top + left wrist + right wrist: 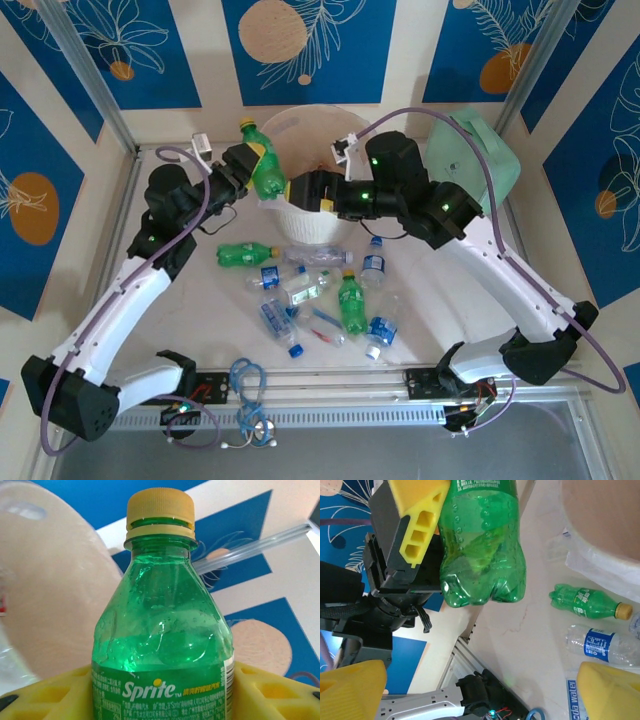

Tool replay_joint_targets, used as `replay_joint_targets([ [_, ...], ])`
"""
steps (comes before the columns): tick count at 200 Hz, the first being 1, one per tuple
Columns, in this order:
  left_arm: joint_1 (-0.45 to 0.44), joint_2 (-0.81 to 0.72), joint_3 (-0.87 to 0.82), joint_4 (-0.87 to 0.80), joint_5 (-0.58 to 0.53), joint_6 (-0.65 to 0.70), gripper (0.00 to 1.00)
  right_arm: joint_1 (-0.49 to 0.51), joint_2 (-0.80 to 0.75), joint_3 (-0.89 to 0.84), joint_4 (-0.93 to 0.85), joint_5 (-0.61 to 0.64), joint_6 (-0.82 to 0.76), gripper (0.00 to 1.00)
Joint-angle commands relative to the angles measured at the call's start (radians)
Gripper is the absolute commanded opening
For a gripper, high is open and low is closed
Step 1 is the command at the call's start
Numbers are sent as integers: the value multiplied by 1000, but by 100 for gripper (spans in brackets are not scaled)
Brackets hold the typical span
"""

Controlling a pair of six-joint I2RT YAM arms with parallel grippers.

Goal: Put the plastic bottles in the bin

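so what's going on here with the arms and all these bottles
The left arm's fingers grip a green plastic Sprite bottle with a yellow cap, held up near the rim of the round white bin. The right arm's fingers are open and empty, near the bin's front. Several more small plastic bottles lie on the white table in front of the bin.

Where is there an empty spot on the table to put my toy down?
Two bare patches of table: one between the left arm and the lying green bottle, one between the right arm and the blue-label bottles. Crowded: the middle, in front of the bin.
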State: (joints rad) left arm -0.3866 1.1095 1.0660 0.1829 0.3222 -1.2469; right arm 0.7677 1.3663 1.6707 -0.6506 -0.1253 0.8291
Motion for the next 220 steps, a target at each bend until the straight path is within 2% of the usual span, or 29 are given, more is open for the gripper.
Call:
replay_joint_targets([
  [1, -14, -1, -6, 198, 78, -81, 58, -25, -9, -16, 53, -92, 22, 99],
  [46, -75, 25, -73, 401, 68, -187, 57, -52, 28, -6, 122, -152, 51, 99],
  [106, -123, 61, -75, 501, 59, -209, 57, -51, 60, 8, 135, -167, 62, 95],
  [220, -159, 90, -98, 544, 75, -234, 57, -59, 72, 34, 135, -142, 48, 71],
])
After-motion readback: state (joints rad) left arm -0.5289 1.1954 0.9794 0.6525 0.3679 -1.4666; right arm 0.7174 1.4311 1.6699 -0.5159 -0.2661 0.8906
